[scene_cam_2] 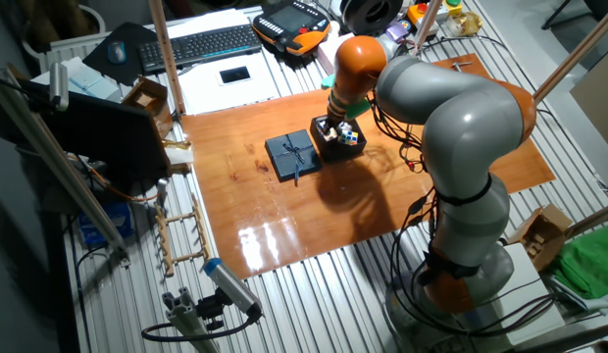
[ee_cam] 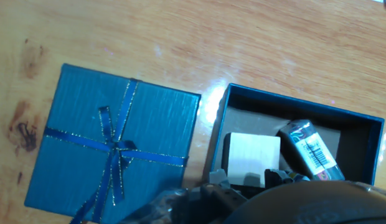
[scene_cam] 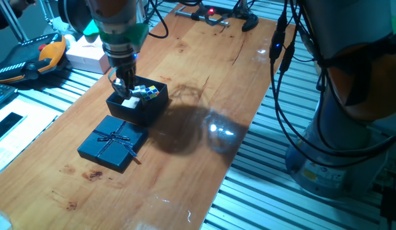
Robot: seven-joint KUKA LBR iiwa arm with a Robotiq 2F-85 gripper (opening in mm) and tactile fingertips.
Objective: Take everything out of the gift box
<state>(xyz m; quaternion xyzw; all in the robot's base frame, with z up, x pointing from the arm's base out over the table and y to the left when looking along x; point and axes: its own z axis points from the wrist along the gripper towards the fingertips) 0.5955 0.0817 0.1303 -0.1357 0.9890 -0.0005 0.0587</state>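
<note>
Navy gift box [scene_cam: 142,107] holds white block [ee_cam: 252,158] beneath fingers [scene_cam: 126,85].

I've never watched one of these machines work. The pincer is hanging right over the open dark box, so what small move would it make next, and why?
Probably a further closing of its fingers above the plain white block. The pincer hangs just over the open dark navy square box, above that block, with the multicoloured puzzle cube beside it. Both are inside, and the bow-tied navy lid is already off. Its fingers are partly open and closing.
</note>
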